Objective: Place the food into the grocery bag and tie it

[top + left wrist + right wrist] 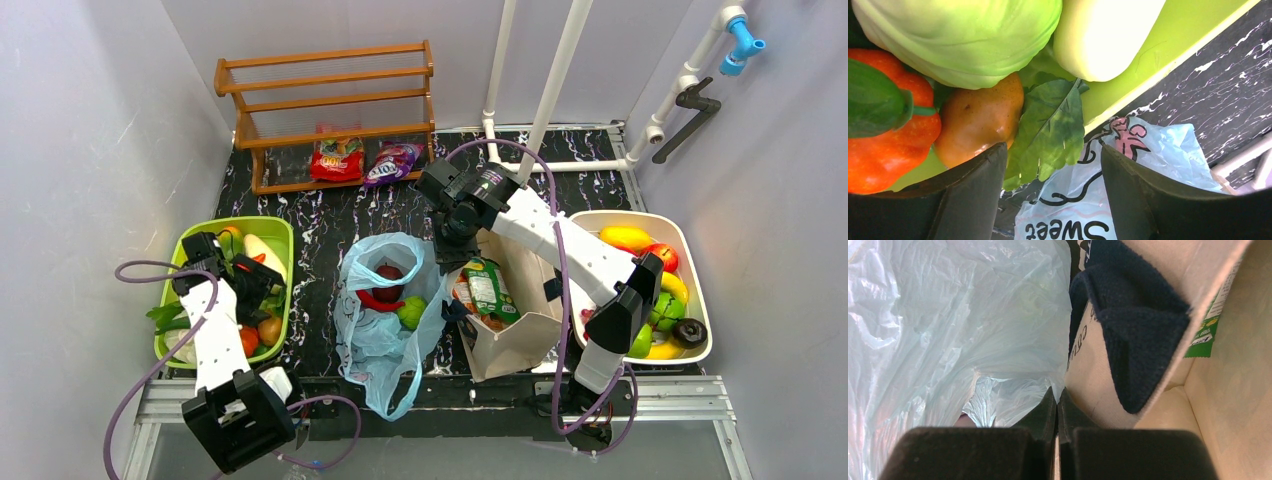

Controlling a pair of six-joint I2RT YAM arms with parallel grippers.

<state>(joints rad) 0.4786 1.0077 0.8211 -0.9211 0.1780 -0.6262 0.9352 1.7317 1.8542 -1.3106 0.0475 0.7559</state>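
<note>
The light-blue grocery bag [385,335] stands open mid-table with a red apple [388,277], a red pepper [378,301] and a green round fruit [411,313] inside. Orange [463,293] and green [490,288] snack packets sit in the beige tote [520,335] beside it. My right gripper [445,250] is between the two bags. In the right wrist view this gripper [1056,392] is shut, pinching the grocery bag's [948,330] thin rim at its tips. My left gripper [1053,147] is open over the green bin [278,235], a green leaf [1053,130] between its fingers.
The green bin holds a cabbage [963,35], a pale vegetable [1103,35], an orange-red pepper [888,140] and a brown fruit [978,125]. A white bin [693,240] of fruit stands right of the tote. A wooden rack [330,100] with two packets and white pipes [560,70] stand behind.
</note>
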